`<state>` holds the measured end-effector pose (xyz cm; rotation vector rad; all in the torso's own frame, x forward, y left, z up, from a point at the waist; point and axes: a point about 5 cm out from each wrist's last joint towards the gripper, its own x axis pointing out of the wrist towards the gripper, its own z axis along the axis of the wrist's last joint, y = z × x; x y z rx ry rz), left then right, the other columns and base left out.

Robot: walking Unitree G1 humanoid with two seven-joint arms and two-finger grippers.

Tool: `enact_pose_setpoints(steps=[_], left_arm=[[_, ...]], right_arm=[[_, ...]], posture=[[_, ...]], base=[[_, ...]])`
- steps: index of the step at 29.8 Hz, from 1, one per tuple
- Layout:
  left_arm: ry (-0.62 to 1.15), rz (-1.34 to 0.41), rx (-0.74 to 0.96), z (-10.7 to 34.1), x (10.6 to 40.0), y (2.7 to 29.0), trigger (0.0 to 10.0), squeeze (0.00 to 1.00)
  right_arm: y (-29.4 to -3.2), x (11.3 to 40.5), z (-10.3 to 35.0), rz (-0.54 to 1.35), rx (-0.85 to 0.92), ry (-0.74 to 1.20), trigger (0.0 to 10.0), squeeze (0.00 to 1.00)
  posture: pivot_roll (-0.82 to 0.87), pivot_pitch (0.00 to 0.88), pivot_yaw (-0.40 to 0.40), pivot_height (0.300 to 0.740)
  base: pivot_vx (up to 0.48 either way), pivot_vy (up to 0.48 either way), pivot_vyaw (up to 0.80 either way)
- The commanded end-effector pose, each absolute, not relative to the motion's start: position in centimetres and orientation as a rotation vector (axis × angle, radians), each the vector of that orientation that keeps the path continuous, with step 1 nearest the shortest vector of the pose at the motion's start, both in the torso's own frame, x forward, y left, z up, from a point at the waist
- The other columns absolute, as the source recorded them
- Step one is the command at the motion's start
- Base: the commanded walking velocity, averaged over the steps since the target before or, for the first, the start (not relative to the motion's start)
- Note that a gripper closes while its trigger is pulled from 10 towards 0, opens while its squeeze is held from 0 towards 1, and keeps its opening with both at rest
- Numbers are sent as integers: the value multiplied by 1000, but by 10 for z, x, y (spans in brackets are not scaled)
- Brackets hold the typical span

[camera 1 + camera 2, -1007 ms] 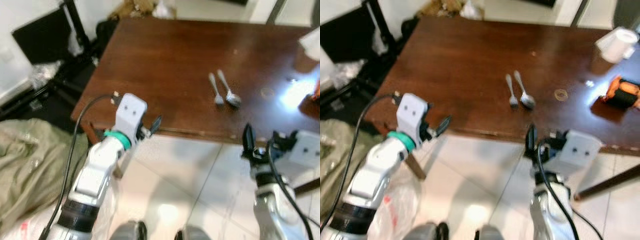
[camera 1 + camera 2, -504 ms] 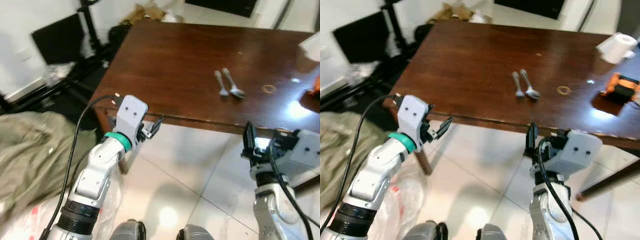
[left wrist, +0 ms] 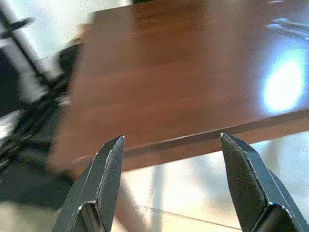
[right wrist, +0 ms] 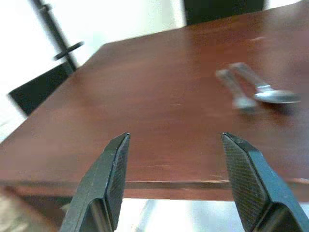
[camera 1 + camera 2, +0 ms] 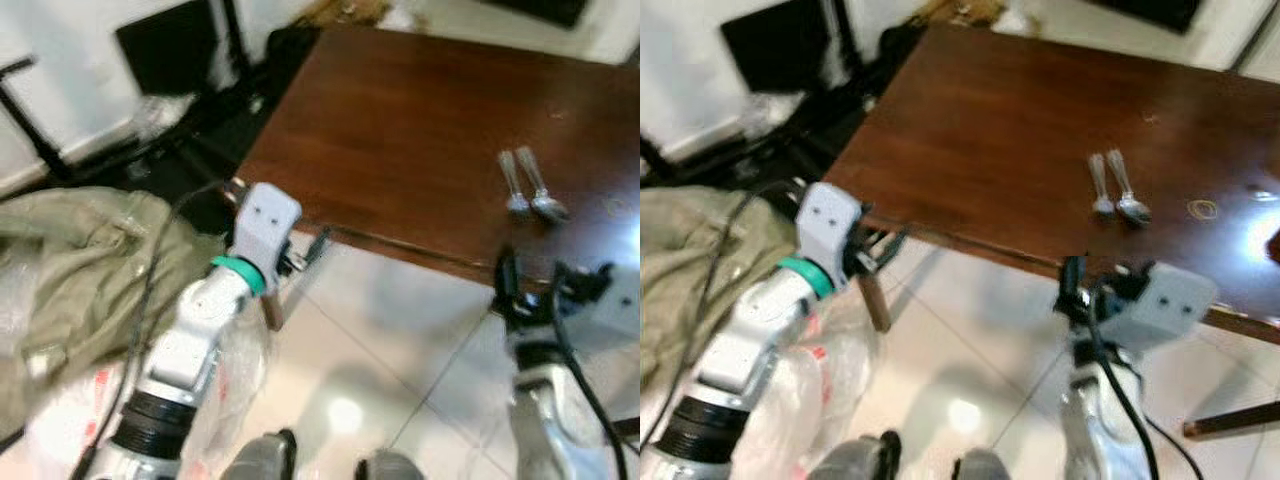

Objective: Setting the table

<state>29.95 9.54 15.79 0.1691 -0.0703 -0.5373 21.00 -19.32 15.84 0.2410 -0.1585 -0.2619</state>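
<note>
A silver fork (image 5: 1100, 188) and spoon (image 5: 1127, 197) lie side by side on the dark wooden table (image 5: 990, 130), toward its right part. Both arms are held out below the table's near edge, over the tiled floor. My left gripper (image 5: 885, 250) is open and empty near the table's front left corner; its wrist view looks across the tabletop between its fingers (image 3: 108, 179). My right gripper (image 5: 1072, 285) is open and empty just short of the edge, in front of the cutlery; its wrist view has the fork (image 4: 234, 92) and spoon (image 4: 264, 91) ahead.
An olive cloth heap (image 5: 70, 270) and a clear plastic bag (image 5: 830, 370) lie on the floor at left. Black stands and a dark panel (image 5: 170, 50) crowd the table's left side. A table leg (image 5: 876, 302) is under the near corner. A small ring (image 5: 1203, 209) sits right of the cutlery.
The whole picture has shifted: the table and cutlery now sit further right and the cloth heap shows more, so the camera moved. Both arms keep their pose, grippers still open.
</note>
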Motion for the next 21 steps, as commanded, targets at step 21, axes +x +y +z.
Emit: enact_pose_setpoints(steps=[21], left_arm=[[-49, -546, 174, 152, 297, 93, 10000, 0]], right_arm=[[-187, 210, 159, -220, 267, -159, 10000, 0]], posture=[[-59, 0, 72, 740]], base=[[0, 0, 776]])
